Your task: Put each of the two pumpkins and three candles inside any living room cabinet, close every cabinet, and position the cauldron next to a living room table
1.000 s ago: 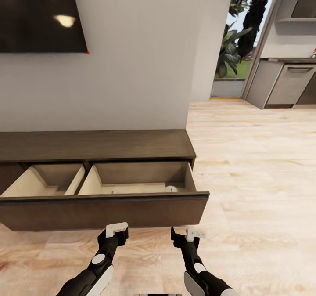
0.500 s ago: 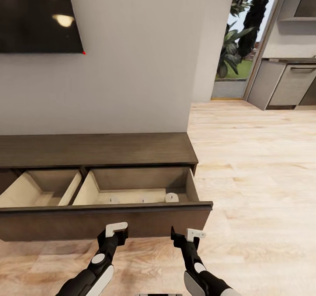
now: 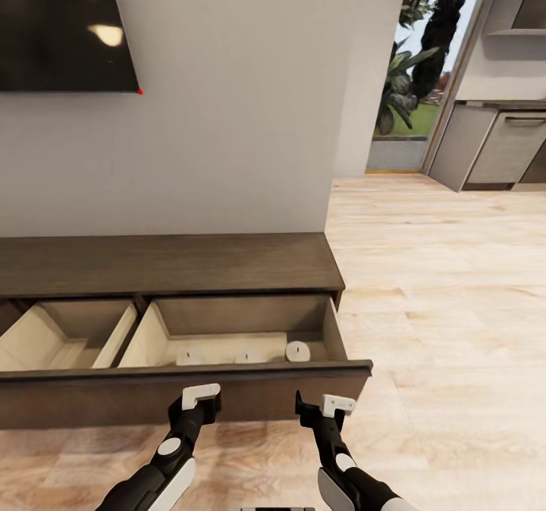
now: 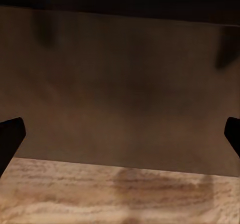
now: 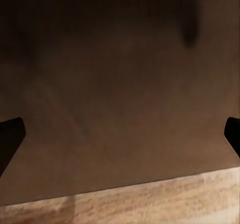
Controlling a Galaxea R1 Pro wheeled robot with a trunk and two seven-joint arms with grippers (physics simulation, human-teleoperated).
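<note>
Before the open drawer front, low over the wood floor (image 3: 455, 329): left tool (image 3: 199, 399) and right tool (image 3: 322, 409), each with fingers spread wide and holding nothing; both wrist views face the dark drawer panel with fingertips at the picture edges.

Item, cabinet (image 3: 167, 261): long dark-brown console against the grey wall (image 3: 250, 117), its wide drawer (image 3: 227, 393) pulled out toward the tools, just beyond them and not touched as far as the head view shows.

Item, candles, three: pale stubby tops in a row on the beige floor of the drawer's right compartment, first (image 3: 190, 357), second (image 3: 248, 356), third (image 3: 298, 351), the third nearest the right wall. Left compartment (image 3: 61, 337) shows no contents.

Item, surroundings: black screen (image 3: 61, 26) on the wall; grey kitchen units (image 3: 493, 147) and foliage far right.

Progress, judged: candles stowed. Pumpkins and cauldron unaccounted for in these views. Drawer not yet closed. Cauldron placement apparently still to do.

Change from the earlier head picture: the whole scene has shifted, so the camera has moved; the drawer interior is seen from a higher angle, revealing all three candles where one showed. Tools keep the same pose and spread.
</note>
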